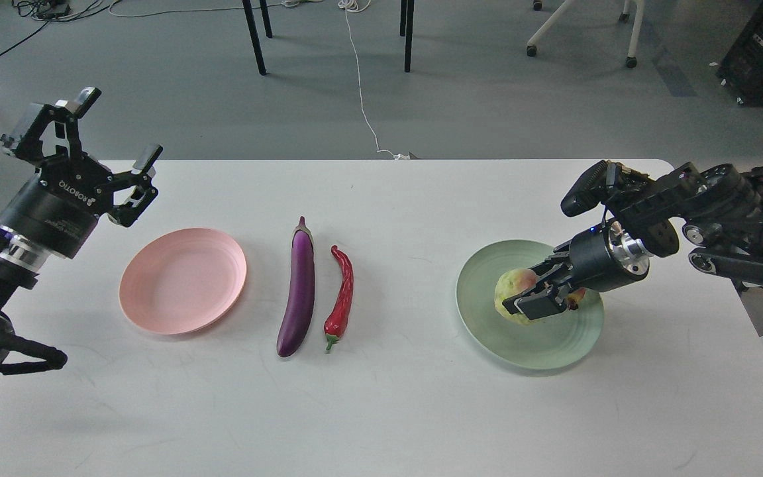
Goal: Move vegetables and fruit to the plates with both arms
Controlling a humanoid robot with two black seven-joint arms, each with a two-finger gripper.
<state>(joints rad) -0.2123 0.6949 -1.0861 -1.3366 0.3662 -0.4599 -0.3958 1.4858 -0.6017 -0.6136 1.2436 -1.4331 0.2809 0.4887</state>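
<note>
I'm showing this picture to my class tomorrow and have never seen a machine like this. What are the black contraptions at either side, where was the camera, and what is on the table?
The single picture comes from a camera in the robot's own head, looking down at a white table. The black contraptions are its two arms, each ending in a two-finger gripper.

The left gripper is raised, open and empty, above the table's far left corner. The right gripper is closed around a pale green round fruit with a pink blush, over the larger pale green plastic plate; whether the fruit already rests on it is unclear.

Between the arms lie an empty pink plastic plate, a long glossy purple eggplant and a curved red chili pepper, side by side, apart from both plates.
</note>
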